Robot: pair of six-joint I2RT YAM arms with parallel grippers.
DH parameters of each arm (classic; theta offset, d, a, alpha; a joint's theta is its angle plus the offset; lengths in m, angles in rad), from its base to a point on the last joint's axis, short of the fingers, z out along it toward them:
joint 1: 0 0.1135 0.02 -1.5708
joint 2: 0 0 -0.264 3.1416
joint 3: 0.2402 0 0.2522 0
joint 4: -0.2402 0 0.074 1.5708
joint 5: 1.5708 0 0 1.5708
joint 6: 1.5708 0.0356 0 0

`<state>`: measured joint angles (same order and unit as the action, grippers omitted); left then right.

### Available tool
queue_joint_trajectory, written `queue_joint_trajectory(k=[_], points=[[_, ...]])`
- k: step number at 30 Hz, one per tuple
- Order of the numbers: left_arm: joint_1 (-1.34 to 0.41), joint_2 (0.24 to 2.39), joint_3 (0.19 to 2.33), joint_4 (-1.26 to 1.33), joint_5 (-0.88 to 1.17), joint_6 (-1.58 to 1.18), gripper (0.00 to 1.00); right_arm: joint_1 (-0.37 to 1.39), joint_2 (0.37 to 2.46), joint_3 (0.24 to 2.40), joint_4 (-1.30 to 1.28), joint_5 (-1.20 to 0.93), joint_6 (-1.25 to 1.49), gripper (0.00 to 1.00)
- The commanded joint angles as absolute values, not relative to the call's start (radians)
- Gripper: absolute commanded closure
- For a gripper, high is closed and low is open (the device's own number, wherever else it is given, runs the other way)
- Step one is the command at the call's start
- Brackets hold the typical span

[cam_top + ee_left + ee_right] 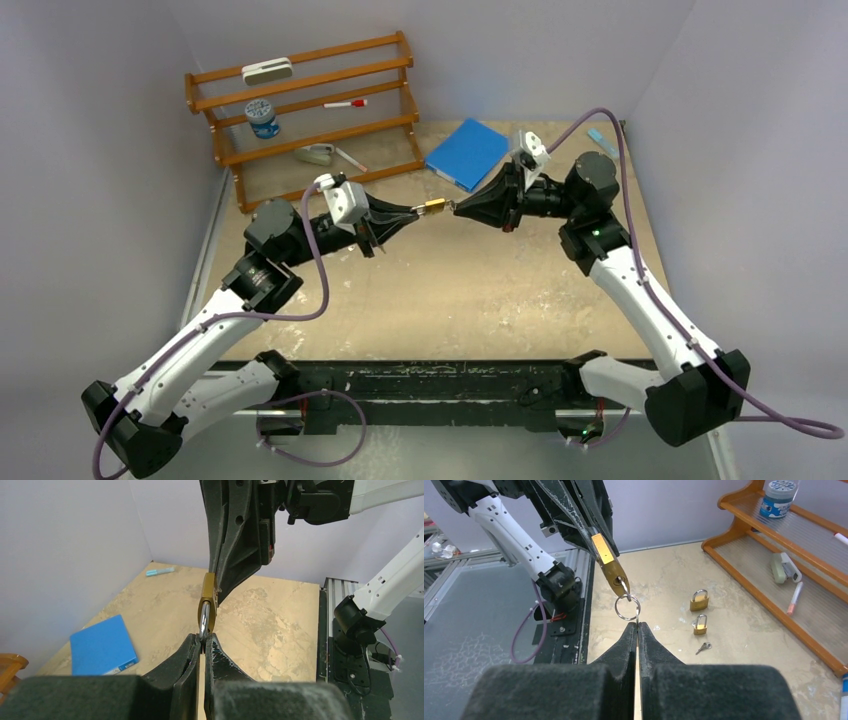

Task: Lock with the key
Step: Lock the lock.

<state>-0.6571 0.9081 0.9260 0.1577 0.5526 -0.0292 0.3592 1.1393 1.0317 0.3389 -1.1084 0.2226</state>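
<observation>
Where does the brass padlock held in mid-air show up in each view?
Top external: padlock at centre, in mid-air.
Left wrist: padlock at centre, just above the near fingertips.
Right wrist: padlock upper centre, tilted, key ring hanging below it.
Shared landmark: wooden rack.

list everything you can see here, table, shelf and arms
held padlock: one, brass, mid-air between the hands
key ring: one, silver, hanging at the held padlock's keyhole end
spare padlocks: two, brass, on the table
loose key: one, silver, beside them
notebook: one, blue, far table
light blue marker: one, far right corner
rack: one, wooden, far left
on rack: white eraser, blue-lidded jar, red marker, white stapler-like tool, pen
left hand: shut on the padlock's shackle
right hand: shut on the key ring
</observation>
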Motion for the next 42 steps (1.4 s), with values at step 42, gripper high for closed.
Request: queue_joint_trajectory(k=[42], points=[[-0.66,1.291,1.26,-0.45,-0.171,-0.234,1.0,0.519,1.236,0.92,0.3,-0.368,0.255,1.0]])
